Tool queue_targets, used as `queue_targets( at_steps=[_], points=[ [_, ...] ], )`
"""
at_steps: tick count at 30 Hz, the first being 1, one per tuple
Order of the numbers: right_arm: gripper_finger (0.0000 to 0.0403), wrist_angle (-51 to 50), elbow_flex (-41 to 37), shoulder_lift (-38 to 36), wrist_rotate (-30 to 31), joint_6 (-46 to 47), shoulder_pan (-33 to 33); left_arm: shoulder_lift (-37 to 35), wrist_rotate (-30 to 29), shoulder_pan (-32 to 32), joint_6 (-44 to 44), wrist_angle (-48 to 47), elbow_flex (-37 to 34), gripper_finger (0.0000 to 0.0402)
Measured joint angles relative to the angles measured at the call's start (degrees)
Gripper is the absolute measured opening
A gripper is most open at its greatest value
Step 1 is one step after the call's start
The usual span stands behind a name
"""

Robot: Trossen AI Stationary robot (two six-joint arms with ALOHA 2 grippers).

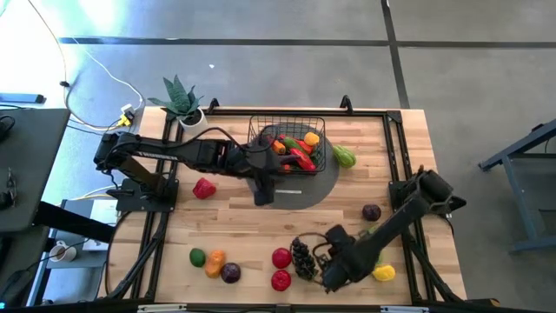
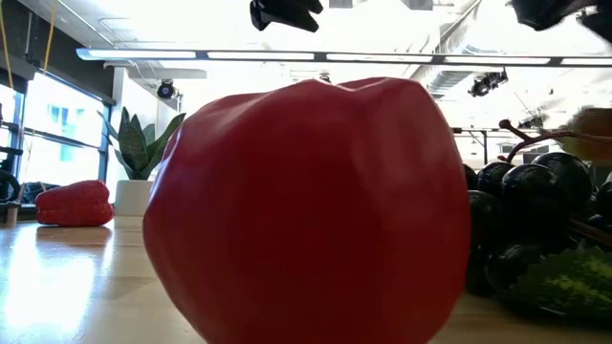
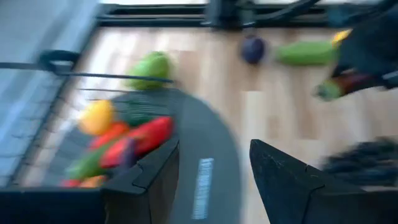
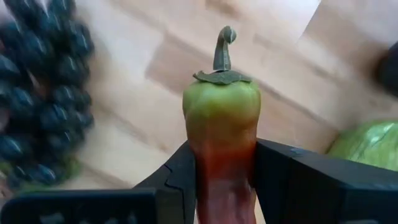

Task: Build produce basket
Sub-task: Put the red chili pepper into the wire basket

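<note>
The black wire basket [image 1: 287, 120] stands on a grey round disc [image 1: 304, 189] at the table's far middle and holds red, orange, yellow and green produce [image 1: 295, 149]. My left gripper [image 1: 265, 189] [image 3: 214, 180] hangs open over the disc, beside the basket's near side, with nothing between its fingers. Near the front edge my right gripper [image 1: 334, 265] is shut on a green-and-red pepper [image 4: 221, 124]. Dark grapes [image 1: 302, 256] and two red apples [image 1: 281, 257] lie just left of it. My right gripper pinches the pepper's red lower part [image 4: 222, 180] between its two fingers [image 4: 177, 180], which point steeply down and lie across the pepper. The green stem end [image 4: 222, 81] sticks out sideways from the fingers. The pepper hangs clear of the wood.
Loose produce lies about: a red pepper [image 1: 203, 188], a green pear [image 1: 344, 156], a purple fruit [image 1: 371, 211], a yellow piece [image 1: 383, 273], and green, orange and purple pieces [image 1: 215, 263] at front left. A potted plant [image 1: 181, 103] stands at the far left. A red apple [image 2: 306, 210] fills the low view.
</note>
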Motion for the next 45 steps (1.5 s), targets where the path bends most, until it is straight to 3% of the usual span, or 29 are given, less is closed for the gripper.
queue_targets(
  at_steps=[6, 22, 29, 39, 45],
  points=[
    [0.0093, -2.20, 0.00, -3.46, 5.60, -3.28, -6.04, -2.84, -9.36, 1.64, 7.45, -0.71, 0.00, 0.0184],
    [0.0092, 1.44, 0.00, -12.47, 16.16, -25.26, -25.73, -8.76, -9.87, 10.14, 15.30, -3.93, 0.00, 0.0184],
    [0.0092, 11.38, 0.00, -14.77, 15.51, -38.61, -33.07, -8.65, -9.12, 14.22, 15.60, -13.32, -0.01, 0.0184],
    [0.0092, 25.25, 0.00, -15.67, 8.76, -60.05, -43.31, -8.64, -5.08, 17.09, 9.66, -16.35, -0.02, 0.0184],
    [0.0092, 30.45, 0.00, -15.67, 1.26, -73.35, -50.05, -8.58, -5.09, 17.08, 2.72, -17.23, -0.02, 0.0184]
  ],
)
